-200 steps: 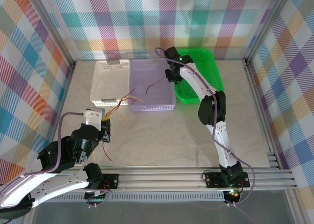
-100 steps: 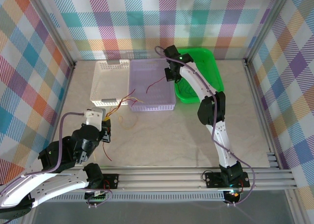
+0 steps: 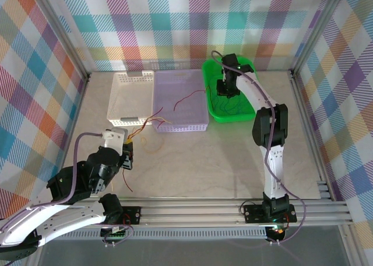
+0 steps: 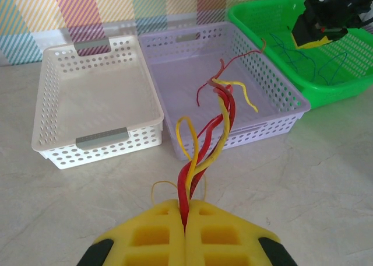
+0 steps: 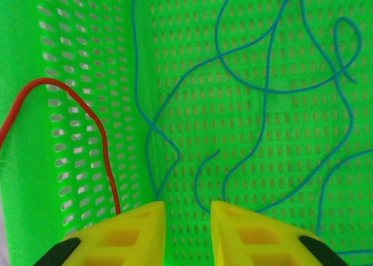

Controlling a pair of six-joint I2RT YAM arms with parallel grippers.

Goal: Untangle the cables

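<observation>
We note the left arm folded low over the near counter (image 3: 192,161), left claw (image 4: 186,210) clenched on the red and yellow cables (image 4: 217,132), which fan toward the lilac basket (image 4: 262,126). Right arm stretched far; right claw (image 5: 187,210) parted above blue cables (image 5: 266,91) in the green basket (image 5: 35,178).

Overhead looks down; both wrist views share green basket (image 3: 233,118) (image 4: 326,94) (image 5: 23,190)

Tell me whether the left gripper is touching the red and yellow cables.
Touching. The left wrist view shows the left gripper shut on the red and yellow cables, which emerge from its closed jaws.
</observation>
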